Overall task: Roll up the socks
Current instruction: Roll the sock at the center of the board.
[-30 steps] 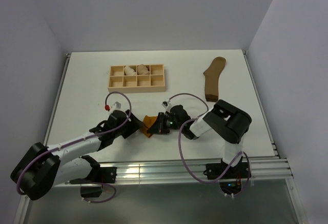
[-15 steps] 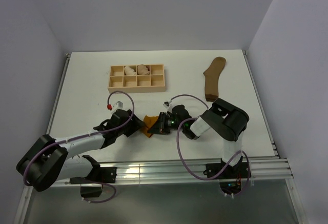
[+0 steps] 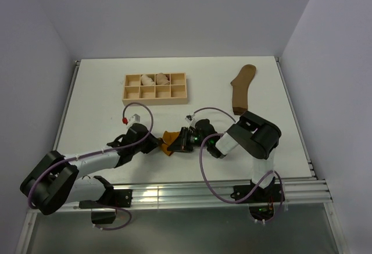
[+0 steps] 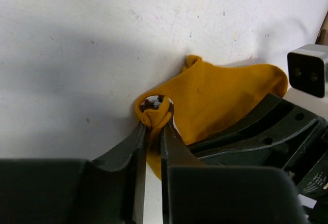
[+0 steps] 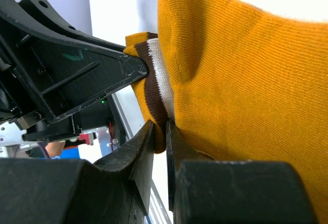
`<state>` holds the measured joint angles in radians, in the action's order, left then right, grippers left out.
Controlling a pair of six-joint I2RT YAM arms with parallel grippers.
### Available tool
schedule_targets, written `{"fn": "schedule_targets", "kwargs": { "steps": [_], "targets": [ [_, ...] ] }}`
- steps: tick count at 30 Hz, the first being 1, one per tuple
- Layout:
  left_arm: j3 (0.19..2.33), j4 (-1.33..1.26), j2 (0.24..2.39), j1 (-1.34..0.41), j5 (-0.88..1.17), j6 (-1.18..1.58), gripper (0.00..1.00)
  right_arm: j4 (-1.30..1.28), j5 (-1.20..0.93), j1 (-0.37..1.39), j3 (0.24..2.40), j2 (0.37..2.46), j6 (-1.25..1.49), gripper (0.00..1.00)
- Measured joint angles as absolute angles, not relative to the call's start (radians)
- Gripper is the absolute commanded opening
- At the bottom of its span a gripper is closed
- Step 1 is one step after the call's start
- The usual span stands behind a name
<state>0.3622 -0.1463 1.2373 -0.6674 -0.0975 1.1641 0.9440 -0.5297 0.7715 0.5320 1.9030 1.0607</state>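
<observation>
**Both arms on the mustard sock (image 4: pixel 225 96)**

It lies bunched on the table (image 3: pixel 99 108) at front centre, between the two arms. The left gripper (image 4: pixel 154 126) is clamped on the sock's rolled end, a tight curl with stripe showing inside. The right gripper (image 5: pixel 159 126) is nipped on fabric right by the white-and-brown striped cuff. The olive-brown sock (image 3: pixel 241 88) lies flat at back right, well apart. The wooden divider tray (image 3: pixel 154 100) at back left holds two pale bundles (image 3: pixel 147 80).

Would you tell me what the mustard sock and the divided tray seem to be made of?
The mustard sock looks like ribbed knit fabric, matte: fine ribs and soft folds show close up. The divided tray is probably pale bare wood, from its tan colour and thin partitions; too small to be sure.
</observation>
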Motion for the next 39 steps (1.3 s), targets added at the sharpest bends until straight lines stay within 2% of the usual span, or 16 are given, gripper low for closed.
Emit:
{"fn": "schedule_targets", "kwargs": {
  "steps": [4,5,8,12,14,21,26,39],
  "targets": [
    [0.377,-0.136,1.243,-0.669,-0.097,1.159,0.00,0.886,-0.504,0.772,0.532,1.860,1.016,0.28],
    [0.382,-0.130,1.245,-0.670,-0.097,1.156,0.00,0.858,-0.489,0.772,0.531,1.836,0.996,0.37],
    [0.406,-0.096,1.253,-0.671,-0.099,1.143,0.00,0.751,-0.437,0.780,0.531,1.749,0.931,0.50],
    [0.441,-0.050,1.257,-0.671,-0.102,1.125,0.00,0.547,-0.280,0.826,0.560,1.600,0.788,0.63],
    [0.463,-0.017,1.258,-0.671,-0.103,1.111,0.00,0.432,-0.153,0.892,0.607,1.541,0.702,0.66],
    [0.537,0.088,1.262,-0.671,-0.108,1.058,0.00,0.241,0.228,1.127,0.711,1.506,0.418,0.66],
    [0.556,0.125,1.285,-0.671,-0.109,1.032,0.00,0.211,0.422,1.240,0.720,1.595,0.243,0.63],
    [0.574,0.147,1.329,-0.671,-0.102,1.007,0.00,0.276,0.581,1.384,0.785,1.699,0.018,0.63]
  ]
}}
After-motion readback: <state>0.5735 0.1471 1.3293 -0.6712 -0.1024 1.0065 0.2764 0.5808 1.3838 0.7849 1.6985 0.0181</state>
